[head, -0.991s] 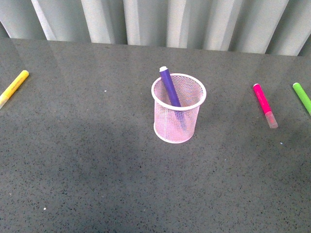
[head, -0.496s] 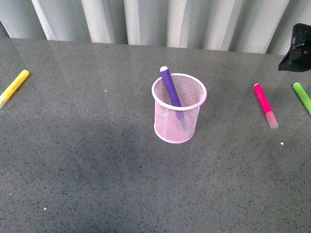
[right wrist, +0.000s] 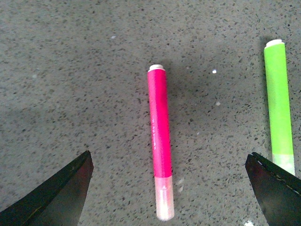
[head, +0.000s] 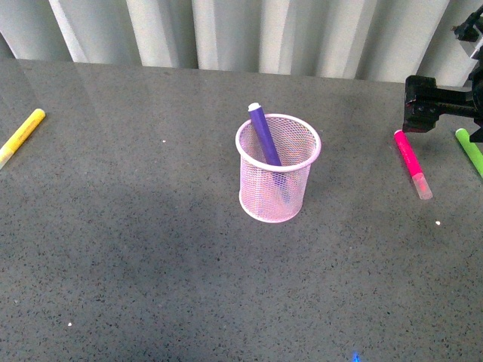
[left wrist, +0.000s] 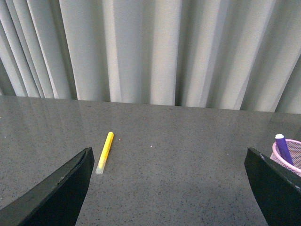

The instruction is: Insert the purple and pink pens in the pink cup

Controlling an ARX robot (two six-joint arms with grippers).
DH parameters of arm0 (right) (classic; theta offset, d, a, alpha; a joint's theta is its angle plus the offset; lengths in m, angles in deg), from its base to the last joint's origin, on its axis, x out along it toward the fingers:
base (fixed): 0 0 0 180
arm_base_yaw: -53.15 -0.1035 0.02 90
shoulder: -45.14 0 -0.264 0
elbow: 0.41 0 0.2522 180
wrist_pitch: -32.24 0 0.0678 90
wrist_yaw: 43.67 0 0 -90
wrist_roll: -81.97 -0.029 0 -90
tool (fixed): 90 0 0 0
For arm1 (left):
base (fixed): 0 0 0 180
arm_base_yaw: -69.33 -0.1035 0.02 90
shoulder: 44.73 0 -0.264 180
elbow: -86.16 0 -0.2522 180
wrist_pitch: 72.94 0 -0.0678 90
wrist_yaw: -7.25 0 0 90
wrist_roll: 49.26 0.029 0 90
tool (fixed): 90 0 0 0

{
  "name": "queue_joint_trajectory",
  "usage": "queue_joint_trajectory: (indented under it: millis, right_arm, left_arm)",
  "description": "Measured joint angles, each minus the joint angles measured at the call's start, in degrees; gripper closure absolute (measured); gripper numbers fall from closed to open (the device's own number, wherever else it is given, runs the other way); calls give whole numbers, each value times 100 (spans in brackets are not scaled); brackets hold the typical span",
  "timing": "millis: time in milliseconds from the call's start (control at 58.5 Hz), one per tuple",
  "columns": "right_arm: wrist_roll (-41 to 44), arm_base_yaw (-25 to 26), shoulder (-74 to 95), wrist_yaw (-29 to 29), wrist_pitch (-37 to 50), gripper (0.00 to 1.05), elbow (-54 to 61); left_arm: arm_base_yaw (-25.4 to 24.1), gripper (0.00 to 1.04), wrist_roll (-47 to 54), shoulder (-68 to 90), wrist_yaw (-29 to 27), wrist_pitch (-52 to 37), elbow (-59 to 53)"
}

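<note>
Jaws of the right gripper (right wrist: 168,157) stand wide apart, one on either side of the pink pen (head: 411,162), hovering without touching it. That pen lies flat on the table (head: 151,249), its long axis running away from the robot and its clear cap nearest. The right arm reaches in over its far end. The purple pen (head: 263,134) leans in the pink cup (head: 276,188). The left gripper (left wrist: 168,150) is likewise spread.

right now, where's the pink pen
Front view: the pink pen lies flat on the right of the table, right of the cup and just left of the green pen, touching neither.
</note>
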Motion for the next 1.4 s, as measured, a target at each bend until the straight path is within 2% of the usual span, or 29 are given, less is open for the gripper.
queue_joint_trajectory:
  millis: [564,718,1043,1128,1265,1402]
  right_arm:
    - [133,-17,1187,144,-299,7,-1086]
    - [297,-101,1447,13,-496,7,-1368]
    - [588,-278,1473,-247,-686,77,-1445]
    - [568,-271,1423,-227,-592,91,-1351]
    - [546,-210,1252,-151,-238,93,-990]
    - [660,-188,914,348,573,93,-433]
  left_arm:
    - [0,7,0,0,0,0,0]
    - [0,7,0,0,0,0,0]
    - [0,7,0,0,0,0,0]
    - [0,7,0,0,-2,0,0]
    - [0,7,0,0,-2,0,0]
    - [0,7,0,0,-2,0,0]
